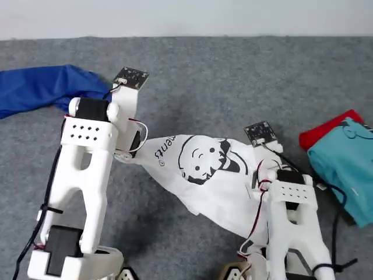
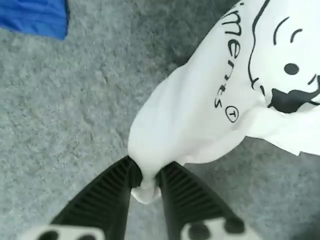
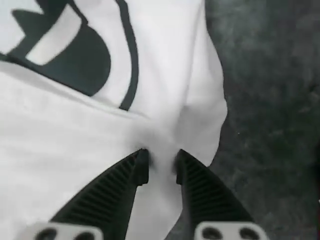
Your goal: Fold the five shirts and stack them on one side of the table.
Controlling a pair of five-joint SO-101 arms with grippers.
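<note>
Caught mid-fold, with left gripper [image 2: 145, 174] pinched on a corner of the white shirt [image 1: 215, 192] and right gripper [image 3: 161, 163] still partly open around its opposite edge. Probably needed a joint lift-and-fold next.

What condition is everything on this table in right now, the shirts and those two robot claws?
white shirt: rumpled, print up, pinched at one end.
blue shirt: crumpled, lying loose, apart from the arms.
teal shirt: folded, lying on the red shirt.
red shirt: mostly covered by the teal one.
left gripper: jaws shut on the white shirt's bunched corner.
right gripper: jaws partly open around the white shirt's edge.
</note>
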